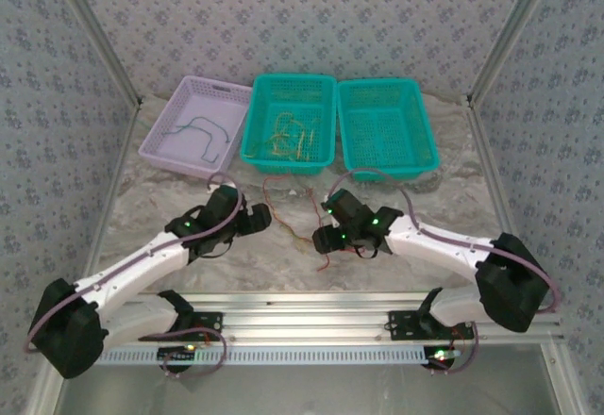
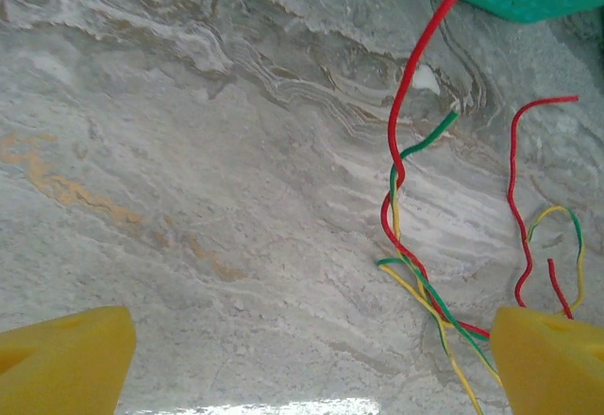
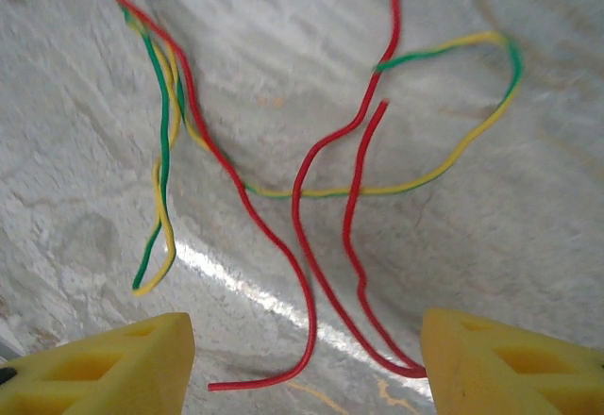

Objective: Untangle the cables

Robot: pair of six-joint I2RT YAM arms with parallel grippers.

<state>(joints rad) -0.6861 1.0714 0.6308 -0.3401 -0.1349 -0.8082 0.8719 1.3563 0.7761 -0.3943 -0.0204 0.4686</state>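
A loose tangle of thin cables lies on the marble table between my two grippers. In the left wrist view red, green and yellow cables cross just inside my right-hand finger. My left gripper is open, with cables between its fingers. My right gripper is open over two red cables; one red strand touches the right-hand finger. A green-and-yellow cable loops to the right. More yellow and green cables lie in the middle basket, and a grey-blue one in the purple basket.
Three baskets stand in a row at the back: purple on the left, teal in the middle, teal on the right. Patterned walls close the sides and back. A metal rail runs along the near edge.
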